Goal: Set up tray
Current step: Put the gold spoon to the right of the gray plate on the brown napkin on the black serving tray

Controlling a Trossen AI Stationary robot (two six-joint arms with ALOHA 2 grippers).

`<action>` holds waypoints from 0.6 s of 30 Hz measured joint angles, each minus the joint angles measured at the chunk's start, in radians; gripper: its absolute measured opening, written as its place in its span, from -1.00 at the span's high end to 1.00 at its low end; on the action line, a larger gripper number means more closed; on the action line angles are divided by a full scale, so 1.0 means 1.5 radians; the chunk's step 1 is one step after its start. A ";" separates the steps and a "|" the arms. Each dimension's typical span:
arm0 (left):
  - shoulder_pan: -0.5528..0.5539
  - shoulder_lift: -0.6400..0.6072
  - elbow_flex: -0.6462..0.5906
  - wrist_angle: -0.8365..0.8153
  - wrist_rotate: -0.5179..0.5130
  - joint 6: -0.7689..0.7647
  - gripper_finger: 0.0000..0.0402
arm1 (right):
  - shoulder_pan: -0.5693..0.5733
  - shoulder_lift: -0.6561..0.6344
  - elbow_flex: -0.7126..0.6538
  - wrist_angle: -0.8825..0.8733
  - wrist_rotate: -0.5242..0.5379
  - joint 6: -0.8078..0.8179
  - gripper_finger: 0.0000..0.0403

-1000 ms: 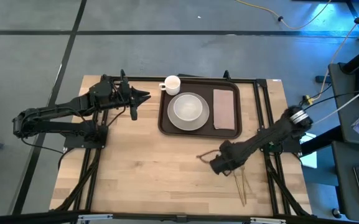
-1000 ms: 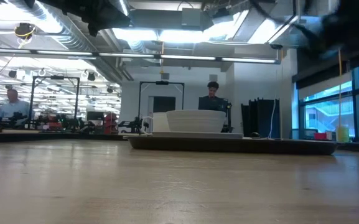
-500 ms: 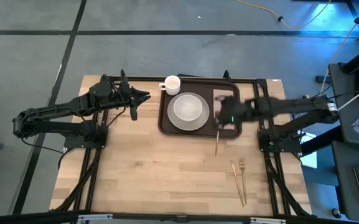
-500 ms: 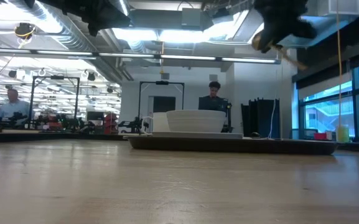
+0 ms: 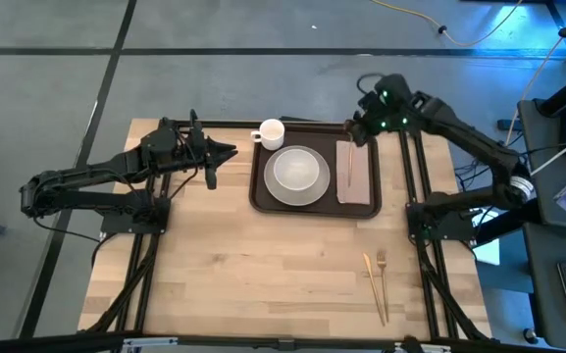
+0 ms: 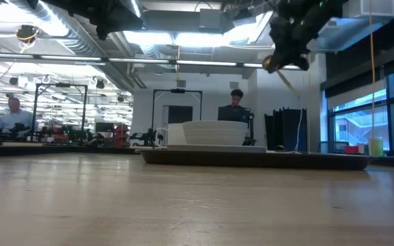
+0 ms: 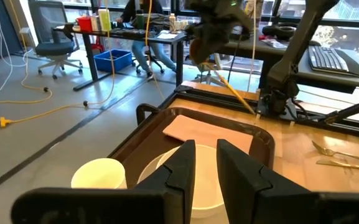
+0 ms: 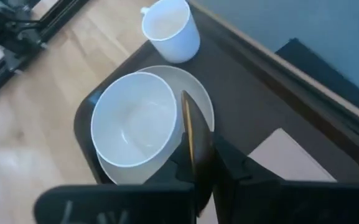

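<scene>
While the right claw [image 5: 361, 130], clamped on a gold spoon [image 5: 348, 163], hovered above the tray [image 5: 261, 192], the napkin [image 5: 356, 173] lay directly beneath it, lengthwise like the spoon.

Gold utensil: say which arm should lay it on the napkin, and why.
Right. The right gripper already grips the gold utensil above the napkin on the tray. The left gripper waits beyond the tray's other side, near the cup, holding nothing.
</scene>
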 joint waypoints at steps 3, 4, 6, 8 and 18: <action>0.000 0.000 0.000 -0.001 0.000 0.000 0.71 | -0.053 0.041 -0.010 0.024 -0.087 -0.038 0.92; 0.000 0.000 0.000 -0.001 0.000 0.000 0.71 | -0.065 0.055 -0.020 0.045 -0.110 -0.044 0.92; 0.000 0.000 0.000 -0.002 0.000 0.000 0.71 | -0.084 0.085 -0.048 0.092 -0.149 -0.058 0.92; 0.000 0.000 0.000 -0.005 0.000 -0.001 0.71 | -0.098 0.112 -0.079 0.145 -0.180 -0.070 0.92; 0.000 0.000 0.000 -0.024 -0.006 -0.018 0.71 | -0.146 0.163 -0.226 0.303 -0.251 -0.070 0.92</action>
